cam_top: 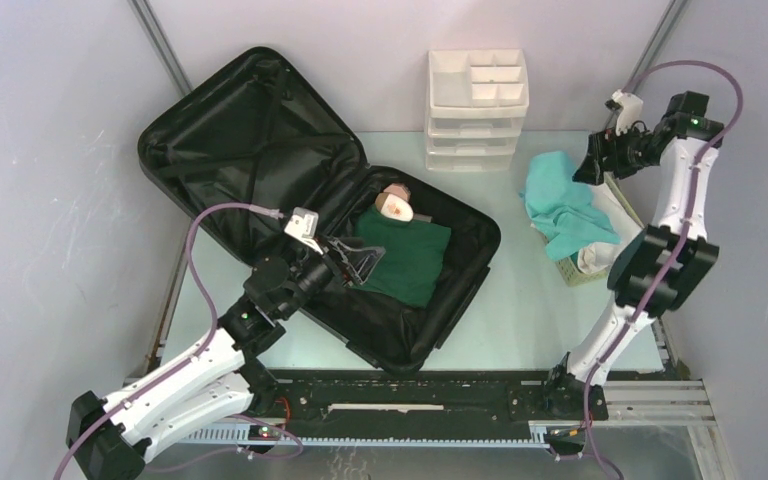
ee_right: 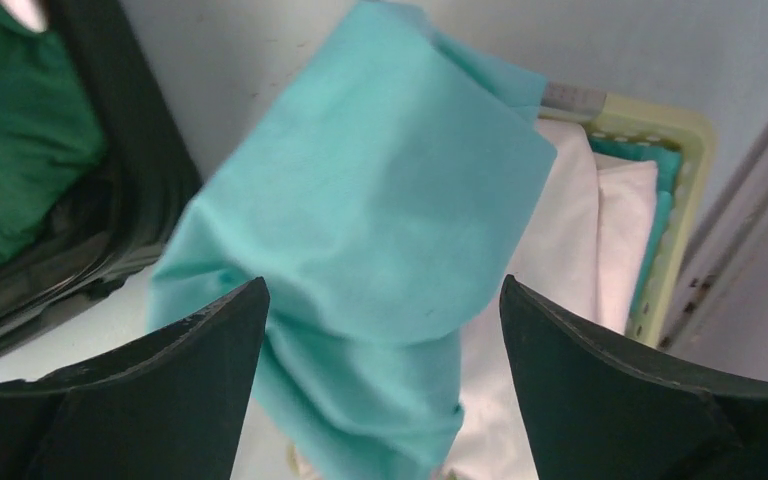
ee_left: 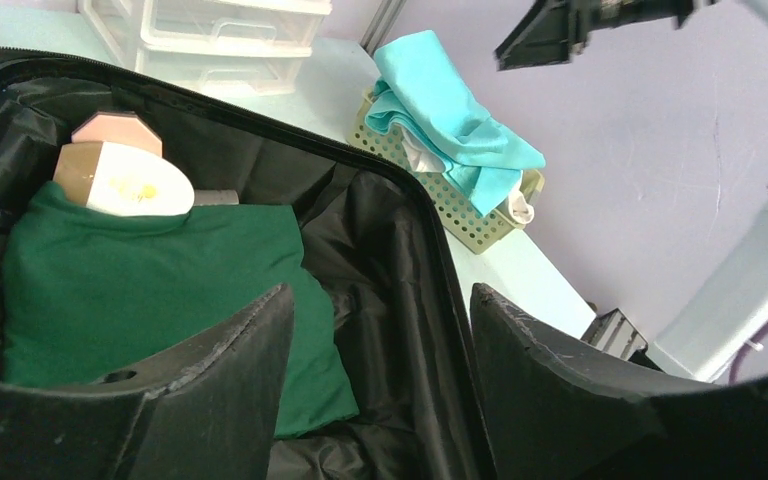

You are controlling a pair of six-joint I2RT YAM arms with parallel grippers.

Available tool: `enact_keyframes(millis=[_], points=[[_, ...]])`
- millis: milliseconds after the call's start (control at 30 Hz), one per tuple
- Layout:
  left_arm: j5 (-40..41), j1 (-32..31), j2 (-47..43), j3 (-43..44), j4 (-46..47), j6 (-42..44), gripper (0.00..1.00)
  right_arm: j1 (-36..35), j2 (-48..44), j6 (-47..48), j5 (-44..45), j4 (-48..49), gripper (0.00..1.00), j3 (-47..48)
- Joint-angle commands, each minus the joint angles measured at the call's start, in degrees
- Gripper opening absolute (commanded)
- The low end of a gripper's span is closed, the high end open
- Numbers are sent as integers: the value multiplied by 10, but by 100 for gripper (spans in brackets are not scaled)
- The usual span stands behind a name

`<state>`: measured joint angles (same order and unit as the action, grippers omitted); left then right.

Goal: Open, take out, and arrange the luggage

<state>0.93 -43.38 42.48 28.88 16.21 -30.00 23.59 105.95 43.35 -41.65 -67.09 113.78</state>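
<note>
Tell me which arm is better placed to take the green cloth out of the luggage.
Left. The left pincer hovers open over the luggage, right beside the green cloth. The right pincer, also open, is above the teal cloth on the basket, away from the luggage.

- One suitcase (cam_top: 260,130), open in two halves
- One dark green cloth (cam_top: 405,260)
- One small tan container (ee_left: 125,180) with a white oval face, and one pink item behind it
- One white drawer unit (cam_top: 477,125) with three drawers
- One pale yellow basket (ee_left: 460,215)
- One teal cloth (cam_top: 560,205)
- White cloth (ee_right: 580,220) in the basket, folded; the number of pieces cannot be told
- Two robot arms: left arm (cam_top: 190,370), right arm (cam_top: 675,210)
- Two grippers, two fingers each: left gripper (ee_left: 380,300), right gripper (ee_right: 385,300)
</note>
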Motion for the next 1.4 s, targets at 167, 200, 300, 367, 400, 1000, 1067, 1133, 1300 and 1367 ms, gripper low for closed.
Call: enact_keyframes(millis=[167,200,300,367,400,1000,1067,1133,1300,1367], points=[[18,-3,-37,-18,-7,4,70,7,174,-54,25,-36,100,122],[18,-2,-38,-19,-7,3,70,5,181,-51,29,-37,100,120],[18,-3,-42,-21,-10,1,70,4,190,-31,13,-58,94,116],[19,-2,-42,-21,-13,1,70,5,191,-7,-10,-81,80,115],[19,-2,-43,-20,-13,0,70,6,189,4,-18,-91,72,115],[8,-2,-30,-8,-10,-5,70,56,97,54,114,-31,6,129],[9,-3,-31,-8,-12,-5,70,56,106,56,146,-18,6,129],[9,-3,-31,-9,-12,-5,70,55,123,65,165,-18,6,133],[7,-2,-24,-6,-9,-8,70,35,182,94,200,-35,12,134],[7,-3,-24,-5,-10,-8,70,28,197,95,208,-38,24,134]])
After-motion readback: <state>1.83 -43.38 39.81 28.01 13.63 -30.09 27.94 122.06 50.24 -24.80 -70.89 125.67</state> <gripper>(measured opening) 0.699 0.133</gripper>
